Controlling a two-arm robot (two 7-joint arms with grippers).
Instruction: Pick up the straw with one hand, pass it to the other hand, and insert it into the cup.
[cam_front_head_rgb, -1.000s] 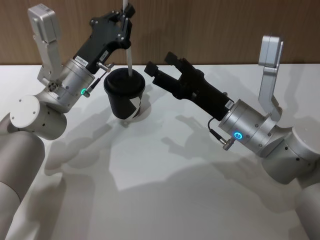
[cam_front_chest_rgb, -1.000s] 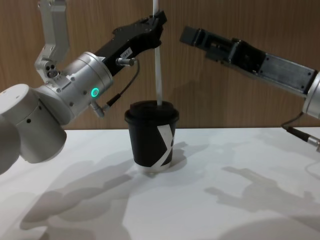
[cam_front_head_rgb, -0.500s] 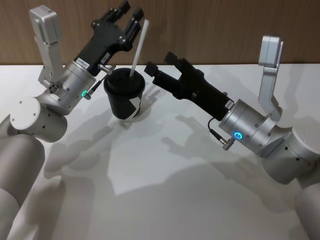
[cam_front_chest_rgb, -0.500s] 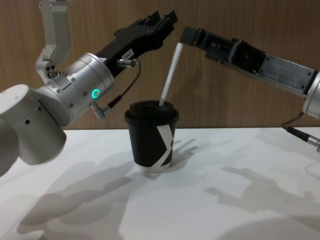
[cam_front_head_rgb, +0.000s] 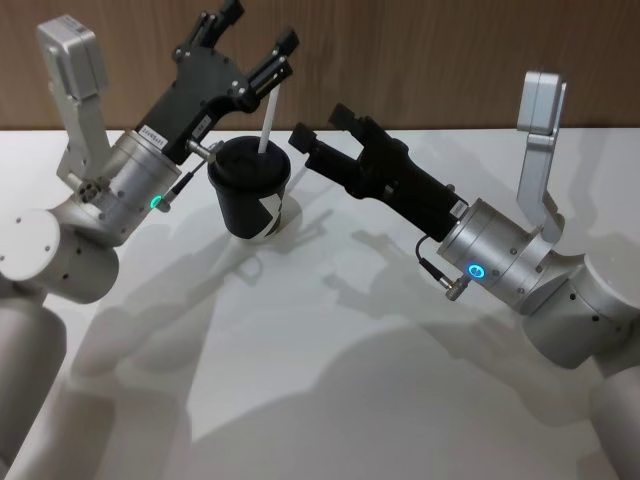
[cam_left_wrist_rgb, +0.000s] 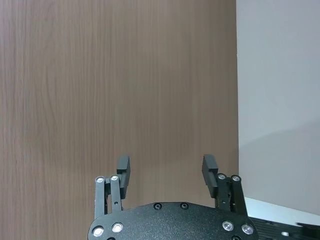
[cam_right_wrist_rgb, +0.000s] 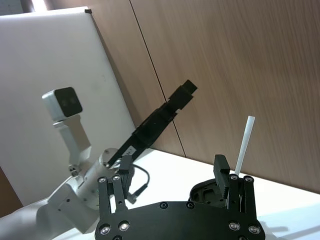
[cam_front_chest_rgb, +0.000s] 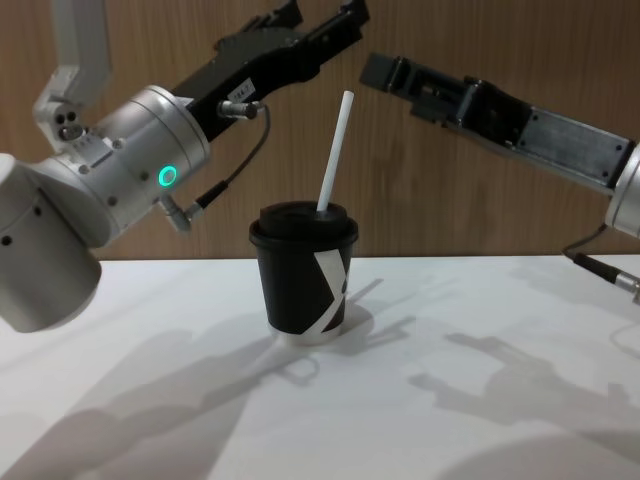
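Note:
The black cup (cam_front_head_rgb: 250, 195) with a black lid and a white mark stands on the white table (cam_front_head_rgb: 330, 400). The white straw (cam_front_head_rgb: 268, 122) sticks through its lid and leans slightly. In the chest view the straw (cam_front_chest_rgb: 335, 150) rises from the cup (cam_front_chest_rgb: 305, 270), tilted to the right. My left gripper (cam_front_head_rgb: 260, 25) hovers open above and behind the cup, apart from the straw, and holds nothing (cam_left_wrist_rgb: 166, 170). My right gripper (cam_front_head_rgb: 320, 122) stays open just right of the cup, also holding nothing. Past the right gripper (cam_right_wrist_rgb: 173, 170) I see the straw (cam_right_wrist_rgb: 243, 145) and the cup lid (cam_right_wrist_rgb: 207, 189).
A wooden wall (cam_front_chest_rgb: 480, 200) runs behind the table. The left arm (cam_right_wrist_rgb: 160, 120) shows across from the right wrist camera. Shadows of both arms fall on the table in front of the cup.
My left gripper has opened, let go of the straw and drawn up and back. The straw, once upright, now leans in the cup. The right arm has not moved.

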